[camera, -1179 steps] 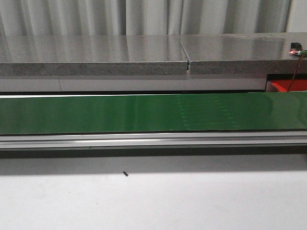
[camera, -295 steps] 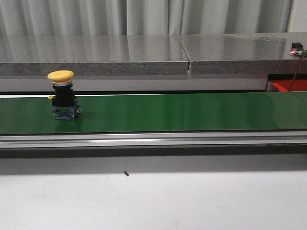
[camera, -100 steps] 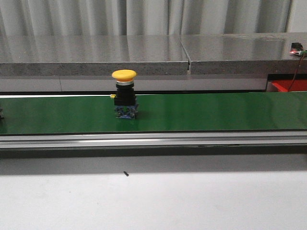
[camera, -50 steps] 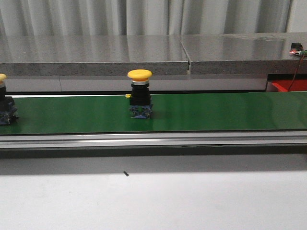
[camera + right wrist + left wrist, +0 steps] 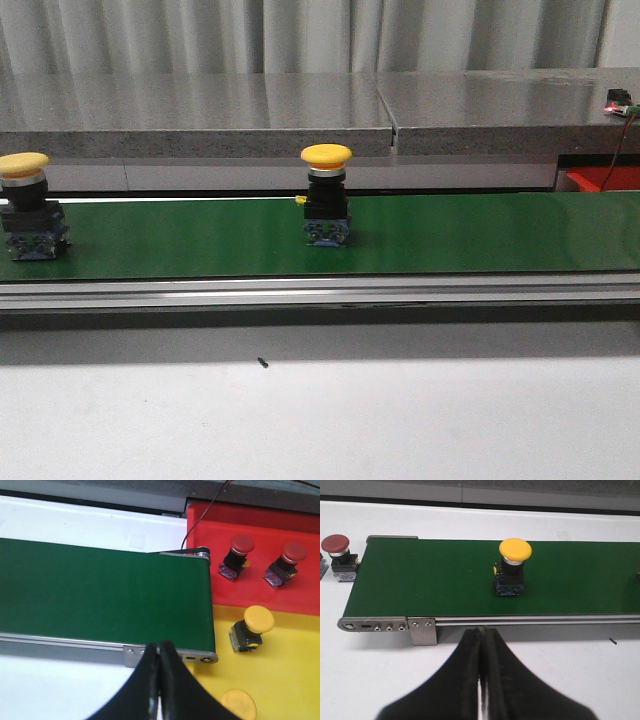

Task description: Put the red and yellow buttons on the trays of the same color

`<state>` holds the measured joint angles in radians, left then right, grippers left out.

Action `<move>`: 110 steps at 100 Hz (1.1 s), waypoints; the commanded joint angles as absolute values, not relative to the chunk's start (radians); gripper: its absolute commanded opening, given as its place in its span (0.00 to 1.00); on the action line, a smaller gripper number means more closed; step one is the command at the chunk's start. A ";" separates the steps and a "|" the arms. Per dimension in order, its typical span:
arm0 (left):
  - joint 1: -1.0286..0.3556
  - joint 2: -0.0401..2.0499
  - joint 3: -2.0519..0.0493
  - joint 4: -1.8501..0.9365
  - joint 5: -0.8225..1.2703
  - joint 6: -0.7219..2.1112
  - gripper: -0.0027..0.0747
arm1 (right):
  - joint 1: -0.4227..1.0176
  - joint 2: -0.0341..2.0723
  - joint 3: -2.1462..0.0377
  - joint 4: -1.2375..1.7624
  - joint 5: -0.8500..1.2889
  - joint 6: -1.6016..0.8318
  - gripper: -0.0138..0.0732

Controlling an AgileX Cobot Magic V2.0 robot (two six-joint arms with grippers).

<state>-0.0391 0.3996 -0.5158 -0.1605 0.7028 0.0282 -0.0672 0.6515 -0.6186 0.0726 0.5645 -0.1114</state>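
Observation:
Two yellow buttons ride upright on the green belt (image 5: pixel 470 235): one near the middle (image 5: pixel 327 196), one at the left edge (image 5: pixel 26 206). In the left wrist view a yellow button (image 5: pixel 514 566) stands on the belt, and a red button (image 5: pixel 338 555) sits on the white table past the belt's end. The red tray (image 5: pixel 260 587) holds two red buttons (image 5: pixel 236 556) (image 5: pixel 284 564). On the yellow tray (image 5: pixel 285 680) lie a yellow button (image 5: pixel 252 628) and another yellow cap (image 5: pixel 239 704). My left gripper (image 5: pixel 481 630) and right gripper (image 5: pixel 159 645) are shut and empty, short of the belt's near rail.
An aluminium rail (image 5: pixel 320 292) runs along the belt's near side, with white table (image 5: pixel 320 420) in front. A grey stone ledge (image 5: pixel 200 115) runs behind the belt. A red-and-black wire (image 5: pixel 205 507) crosses the red tray's far corner.
The yellow button has travelled right along the belt to about its middle. A second yellow button has come fully into view at the left. Earlier the belt was bare.

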 commanded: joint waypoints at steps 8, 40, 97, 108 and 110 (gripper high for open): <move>-0.048 0.405 -0.542 -0.177 0.642 0.021 0.01 | -0.059 0.766 -0.787 0.065 0.524 -0.115 0.08; -0.048 0.405 -0.542 -0.177 0.642 0.021 0.01 | 0.094 1.020 -1.005 0.060 0.589 -0.100 0.09; -0.048 0.405 -0.542 -0.177 0.642 0.021 0.01 | 0.351 1.442 -1.334 0.060 0.800 0.165 0.88; -0.048 0.405 -0.542 -0.177 0.642 0.021 0.01 | 0.369 1.498 -1.382 0.061 0.839 0.216 0.88; -0.048 0.405 -0.542 -0.177 0.642 0.021 0.01 | 0.373 1.504 -1.390 0.061 0.848 0.223 0.88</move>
